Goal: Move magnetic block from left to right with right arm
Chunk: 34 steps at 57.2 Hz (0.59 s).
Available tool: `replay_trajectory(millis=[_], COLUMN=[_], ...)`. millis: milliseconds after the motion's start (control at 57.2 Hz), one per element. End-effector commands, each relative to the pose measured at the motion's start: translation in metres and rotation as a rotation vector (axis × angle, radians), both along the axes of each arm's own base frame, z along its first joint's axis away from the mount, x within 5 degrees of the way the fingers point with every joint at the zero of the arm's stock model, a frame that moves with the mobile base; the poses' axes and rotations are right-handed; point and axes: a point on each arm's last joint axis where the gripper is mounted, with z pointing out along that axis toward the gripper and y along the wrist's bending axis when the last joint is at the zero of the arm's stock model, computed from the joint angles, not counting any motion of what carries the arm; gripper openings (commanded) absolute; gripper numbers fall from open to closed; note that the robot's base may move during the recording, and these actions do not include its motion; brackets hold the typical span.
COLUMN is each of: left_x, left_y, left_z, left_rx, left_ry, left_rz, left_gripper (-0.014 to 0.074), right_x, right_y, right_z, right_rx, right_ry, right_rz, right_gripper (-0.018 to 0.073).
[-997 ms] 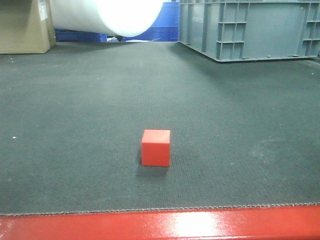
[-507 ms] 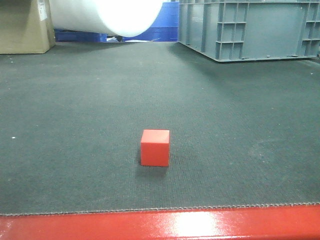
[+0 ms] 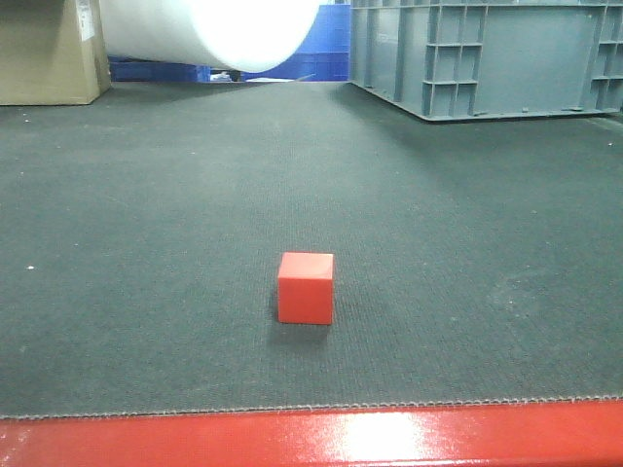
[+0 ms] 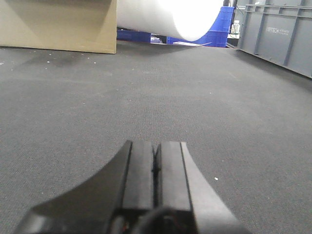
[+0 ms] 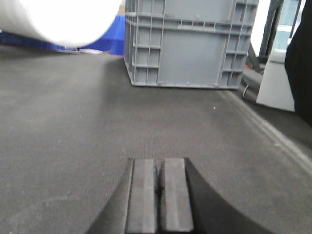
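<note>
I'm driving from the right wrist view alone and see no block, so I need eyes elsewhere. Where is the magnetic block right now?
Observer: In the front-facing view the magnetic block sits alone on the dark mat, near the red front edge.
Operator: Is anything holding it?
Observer: No. No gripper or arm shows in the front view at all, and the block rests flat on the mat.
Operator: What is the left gripper doing?
Observer: In the left wrist view the left gripper is closed with nothing between its fingers, held well above the bare mat.
Operator: What lies beyond it?
Observer: A cardboard box at far left and a large white roll behind.
</note>
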Motion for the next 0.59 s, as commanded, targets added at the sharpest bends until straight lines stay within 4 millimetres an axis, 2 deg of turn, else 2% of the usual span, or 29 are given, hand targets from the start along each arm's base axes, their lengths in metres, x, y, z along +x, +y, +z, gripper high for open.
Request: replay_trajectory(millis=[0,577], left_x=[-0.0007,-0.0007], left_y=[0.0001,0.0001], left_z=[0.0049,0.0049], left_rx=[-0.014,-0.014], left_ry=[-0.081,-0.081], left_rz=[-0.003,-0.003], left_gripper=[-0.0126,-0.0126], right_x=[-0.0028,-0.0032], right_y=[-0.0005,0.0033], right_z=[0.0092,0.0115], right_rx=[-0.009,-0.004], right_ry=[-0.11,-0.136], right_rz=[-0.008,0.065], right_gripper=[0.0031,0.0031])
